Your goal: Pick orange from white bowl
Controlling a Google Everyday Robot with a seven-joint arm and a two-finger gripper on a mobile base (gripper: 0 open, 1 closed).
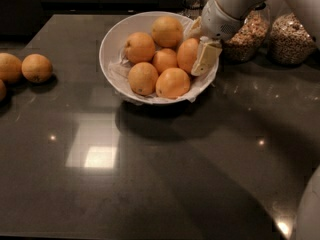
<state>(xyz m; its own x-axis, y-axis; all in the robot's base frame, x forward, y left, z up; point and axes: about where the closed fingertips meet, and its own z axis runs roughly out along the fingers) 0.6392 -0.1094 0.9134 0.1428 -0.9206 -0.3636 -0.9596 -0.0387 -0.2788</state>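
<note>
- Toward 12 o'clock of the view, on the dark countertop point(200, 164): the white bowl point(107, 48), wide and shallow, lined with crumpled paper point(118, 70)
- Inside it, six fruits packed close and touching one another
- At 3 o'clock within the bowl, hard against the rim: the orange point(187, 54), deeper and redder in colour than its neighbours
- Around it: a smaller fruit point(165, 60) at 9 o'clock, a large one point(172, 82) at 7 o'clock, another point(167, 30) at 11 o'clock
- Just over the rim at 3 o'clock of the orange: the gripper point(201, 48), cream-coloured, at the end of a white arm point(235, 4) slanting in from 1 o'clock
- Touching the orange's right flank; whether clamped on the fruit or merely resting against it, cannot tell
- Behind the arm at 2 o'clock of the view: glass jars point(290, 40) of grains, side by side
- At 9 o'clock, well apart from the bowl: loose oranges point(36, 68) on the countertop, one cut off by the edge
- At 7 o'clock below the bowl: a bright square reflection point(100, 156) on the dark surface
</note>
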